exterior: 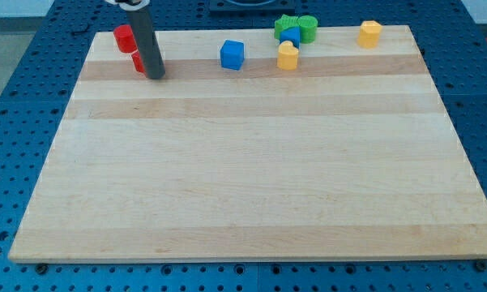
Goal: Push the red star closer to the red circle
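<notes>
Red star [136, 62], near the board's top-left just below the red circle [124, 36], looks light, rigid and slide-prone; my tip [155, 76], holding nothing, sits against its right side, so push from below.

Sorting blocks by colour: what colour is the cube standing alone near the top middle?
Blue: the blue cube, clear in the camera view.

On my board [251, 178] I count eight blocks: two red, the red circle [125, 37] and the red star [137, 62]; two blue [232, 54] [290, 36]; two yellow [288, 57] [369, 33]; two green [301, 26], at about one o'clock.
</notes>
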